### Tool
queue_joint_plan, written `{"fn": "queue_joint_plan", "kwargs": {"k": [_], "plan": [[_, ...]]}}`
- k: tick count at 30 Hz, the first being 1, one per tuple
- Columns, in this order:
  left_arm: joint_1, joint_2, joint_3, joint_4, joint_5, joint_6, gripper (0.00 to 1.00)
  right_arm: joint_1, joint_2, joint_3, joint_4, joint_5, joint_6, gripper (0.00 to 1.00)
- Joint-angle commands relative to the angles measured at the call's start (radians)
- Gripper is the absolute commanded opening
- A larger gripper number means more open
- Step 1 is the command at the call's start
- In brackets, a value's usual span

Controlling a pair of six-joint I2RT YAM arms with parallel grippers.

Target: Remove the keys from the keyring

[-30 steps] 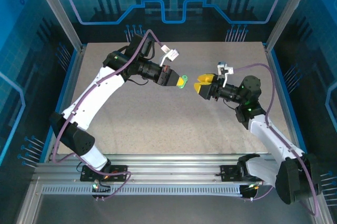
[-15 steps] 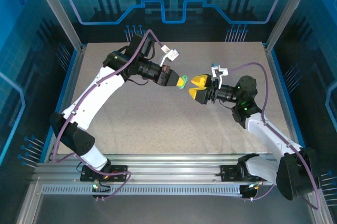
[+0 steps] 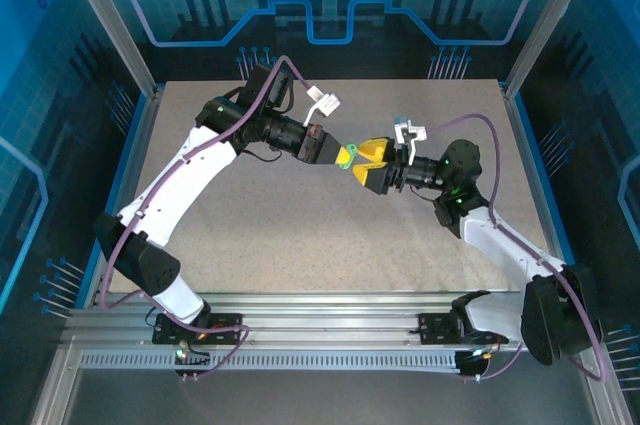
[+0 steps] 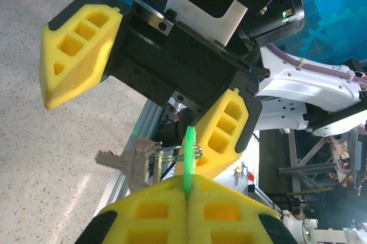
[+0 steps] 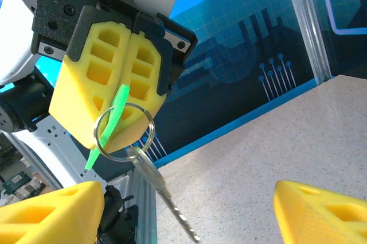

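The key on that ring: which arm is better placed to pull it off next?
Right. The left fingers are shut on the green tag, holding up the ring; the right fingers are open, facing the hanging key.

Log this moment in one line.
left gripper: shut on tag | key: hanging below tag | right gripper: open, facing key

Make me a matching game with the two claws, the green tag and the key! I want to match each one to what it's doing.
Things:
1. left claw
2. right claw
3. green tag
4. key

What it's doing:
A. dangling from the metal ring
B. wide open
C. squeezed shut
D. being pinched

Pairs: 1-C, 2-B, 3-D, 4-A
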Motion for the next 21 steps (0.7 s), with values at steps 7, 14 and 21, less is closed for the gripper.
{"fn": "queue_joint_plan", "kwargs": {"k": [7, 14, 21], "plan": [[0.006, -0.016, 0.006, 0.011, 0.035, -0.001, 0.0, 0.034, 0.02, 0.053, 0.121, -0.092, 0.054, 0.63], [0.007, -0.021, 0.008, 0.008, 0.029, 0.005, 0.0, 0.031, -0.02, 0.025, 0.086, -0.096, 0.034, 0.54], [0.007, -0.023, 0.005, 0.003, 0.025, 0.012, 0.0, 0.027, -0.053, 0.002, 0.076, -0.106, 0.03, 0.49]]}}
